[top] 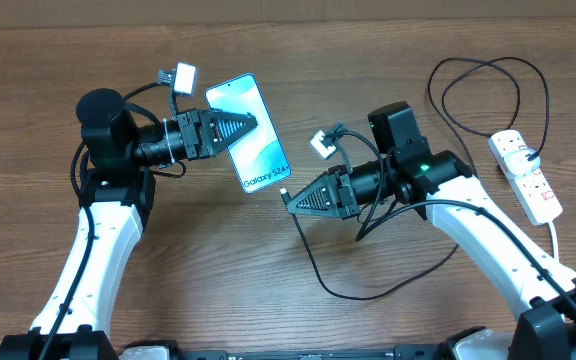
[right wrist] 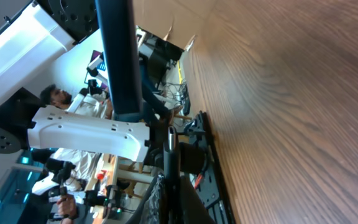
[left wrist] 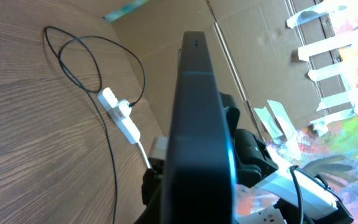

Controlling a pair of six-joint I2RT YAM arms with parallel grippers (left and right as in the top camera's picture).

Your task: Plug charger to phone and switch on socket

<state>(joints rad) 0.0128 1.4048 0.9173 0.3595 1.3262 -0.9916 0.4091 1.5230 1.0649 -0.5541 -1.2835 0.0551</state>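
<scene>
Phone (top: 253,140): screen up and lit, long axis running from upper left to lower right, over the middle of the tabletop (top: 198,260). The left tool (top: 248,123) is clamped on its upper left edge. In the left wrist view the phone (left wrist: 197,124) shows edge-on, dark, filling the centre.

Charger (top: 313,270): the plug end is pinched in the closed right tool (top: 289,200), right at the phone's lower end. Whether the tip is seated in the port cannot be told. From there the thin black cable drops toward the near edge, curves right, then passes under the right arm. More of it loops at the far right and runs to the socket (top: 526,175).

Socket: white strip lying flat at the right edge, well apart from the phone, its thick white cord (top: 556,235) trailing toward the near side. Switch positions are too small to read.
</scene>
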